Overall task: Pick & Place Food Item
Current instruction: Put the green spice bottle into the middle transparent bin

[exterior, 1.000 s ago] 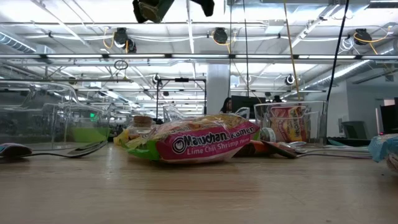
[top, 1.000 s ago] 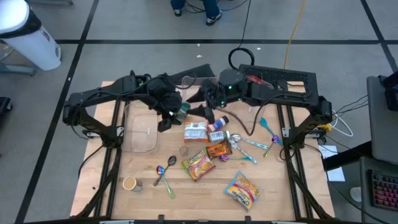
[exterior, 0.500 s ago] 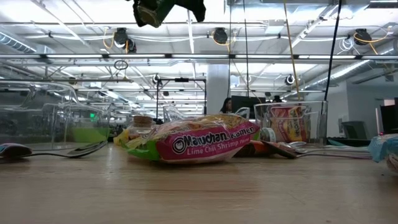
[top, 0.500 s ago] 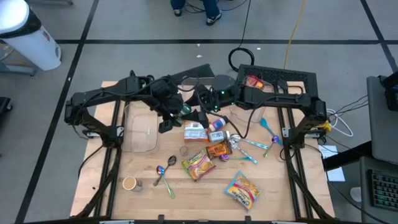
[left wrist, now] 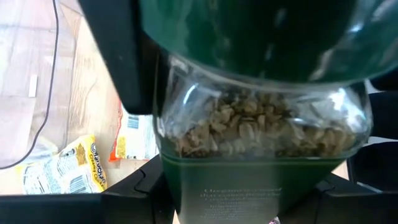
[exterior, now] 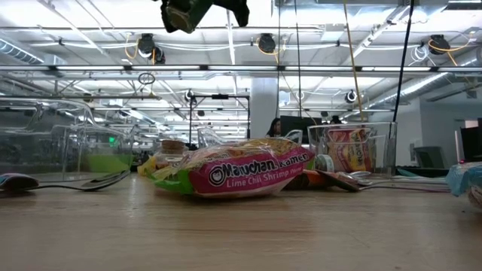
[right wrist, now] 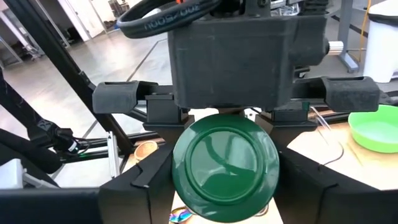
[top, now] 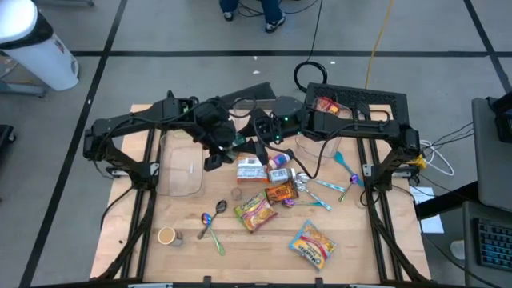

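Green-lidded jar clamped in left claw, airborne.

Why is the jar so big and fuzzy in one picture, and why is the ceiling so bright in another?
Left wrist view: the jar sits right against the lens, so it fills the frame and blurs, with pale reflections on its glass. Low view: the camera faces the ceiling lights, which wash out the top, while the noodle packet stays sharp.

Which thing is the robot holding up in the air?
Look above the table's back middle, where the two arms meet. The left gripper holds a glass jar of seeds with a green lid. It alone is off the table, with both grippers around it.
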Controlling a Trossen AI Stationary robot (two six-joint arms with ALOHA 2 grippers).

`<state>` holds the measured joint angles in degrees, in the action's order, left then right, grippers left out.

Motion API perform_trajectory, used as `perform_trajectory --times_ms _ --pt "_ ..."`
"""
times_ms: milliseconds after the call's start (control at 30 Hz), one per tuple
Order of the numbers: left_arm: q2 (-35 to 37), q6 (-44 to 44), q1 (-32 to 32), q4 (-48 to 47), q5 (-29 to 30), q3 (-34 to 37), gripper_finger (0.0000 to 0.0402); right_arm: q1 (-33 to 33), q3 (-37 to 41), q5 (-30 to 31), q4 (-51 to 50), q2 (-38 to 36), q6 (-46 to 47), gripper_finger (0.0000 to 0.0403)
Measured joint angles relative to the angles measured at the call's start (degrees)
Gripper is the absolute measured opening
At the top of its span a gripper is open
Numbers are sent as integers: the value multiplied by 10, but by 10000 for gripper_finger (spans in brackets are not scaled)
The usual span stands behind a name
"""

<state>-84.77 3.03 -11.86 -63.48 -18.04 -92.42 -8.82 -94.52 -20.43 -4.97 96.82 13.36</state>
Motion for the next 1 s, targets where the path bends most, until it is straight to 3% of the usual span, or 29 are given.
perform_trajectory --times_ms 200,600,1000 --pt "0 1 0 0 2 0 205 0 0 -1 -3 0 -8 197" --pt "0 5 0 5 2 0 293 0 0 -10 -4 0 -10 196" --pt "0 3 -2 2 3 0 298 -9 0 -11 -3 0 -19 196"
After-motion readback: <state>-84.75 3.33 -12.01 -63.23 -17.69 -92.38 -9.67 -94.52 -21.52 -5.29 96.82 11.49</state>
